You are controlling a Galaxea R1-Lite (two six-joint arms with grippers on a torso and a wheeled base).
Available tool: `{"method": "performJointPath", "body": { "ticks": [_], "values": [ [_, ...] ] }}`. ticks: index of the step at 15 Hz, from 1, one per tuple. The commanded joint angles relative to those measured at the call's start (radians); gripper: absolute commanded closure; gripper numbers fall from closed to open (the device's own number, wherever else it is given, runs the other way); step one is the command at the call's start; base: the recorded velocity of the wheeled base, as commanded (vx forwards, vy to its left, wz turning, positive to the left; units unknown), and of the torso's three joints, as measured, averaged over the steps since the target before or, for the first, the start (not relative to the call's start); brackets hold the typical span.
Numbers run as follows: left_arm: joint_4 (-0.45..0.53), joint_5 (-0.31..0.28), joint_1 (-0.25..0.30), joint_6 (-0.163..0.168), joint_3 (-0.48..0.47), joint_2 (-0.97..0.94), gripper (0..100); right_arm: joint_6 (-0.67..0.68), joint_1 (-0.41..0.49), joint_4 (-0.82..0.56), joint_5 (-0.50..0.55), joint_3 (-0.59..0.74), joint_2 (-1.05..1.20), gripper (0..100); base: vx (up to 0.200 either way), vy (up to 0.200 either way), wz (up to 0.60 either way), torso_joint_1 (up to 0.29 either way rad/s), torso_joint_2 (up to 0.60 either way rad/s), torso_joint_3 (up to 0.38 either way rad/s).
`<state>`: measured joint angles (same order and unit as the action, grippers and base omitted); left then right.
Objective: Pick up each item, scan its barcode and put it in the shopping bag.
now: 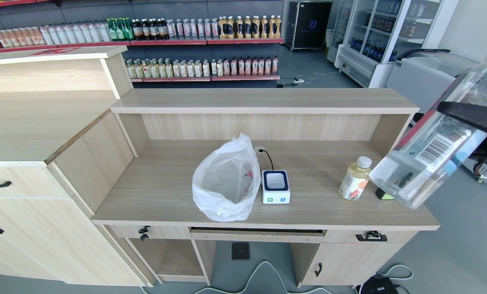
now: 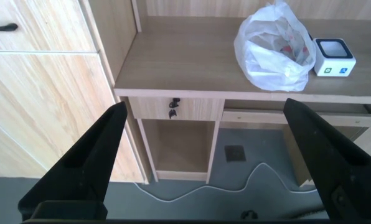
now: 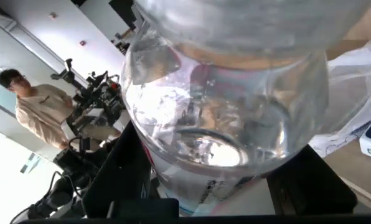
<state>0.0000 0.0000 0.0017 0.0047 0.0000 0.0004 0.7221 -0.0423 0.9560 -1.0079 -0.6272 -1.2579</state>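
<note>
Our left gripper (image 2: pixel 204 106) hangs well above counter height, off the counter's left front corner, jaws spread wide and empty. On the counter (image 1: pixel 166 192) the shopping bag (image 1: pixel 227 179) stands with its mouth open, and the scanner (image 1: pixel 275 186) is just beside it. A yellow drink bottle (image 1: pixel 355 179) stands near the right end. Our right gripper (image 1: pixel 478 132) clamps the clear bottle (image 1: pixel 423 163) high above the right edge, tilted, barcode (image 1: pixel 439 152) facing up. We judge scanning to be the step in hand. Carry the bottle over the scanner window, clear of the yellow bottle, and roll the wrist until the barcode faces down.
</note>
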Motion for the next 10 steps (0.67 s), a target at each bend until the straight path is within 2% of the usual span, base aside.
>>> {"method": "performJointPath", "body": {
  "ticks": [1, 6, 10],
  "values": [
    [0.000, 0.000, 0.000, 0.000, 0.000, 0.000, 0, 0.020, -0.047, -0.016, 0.000, 0.015, 0.031, 100, 0.000, 0.000, 0.00, 0.000, 0.00, 0.000],
    [0.000, 0.000, 0.000, 0.000, 0.000, 0.000, 0, 0.023, -0.111, -0.164, -0.005, 0.004, 0.141, 100, 0.000, 0.000, 0.00, 0.000, 0.00, 0.000],
    [0.000, 0.000, 0.000, 0.000, 0.000, 0.000, 0, 0.020, -0.111, -0.226, -0.044, 0.008, 0.199, 100, 0.000, 0.000, 0.00, 0.000, 0.00, 0.000]
  ]
}}
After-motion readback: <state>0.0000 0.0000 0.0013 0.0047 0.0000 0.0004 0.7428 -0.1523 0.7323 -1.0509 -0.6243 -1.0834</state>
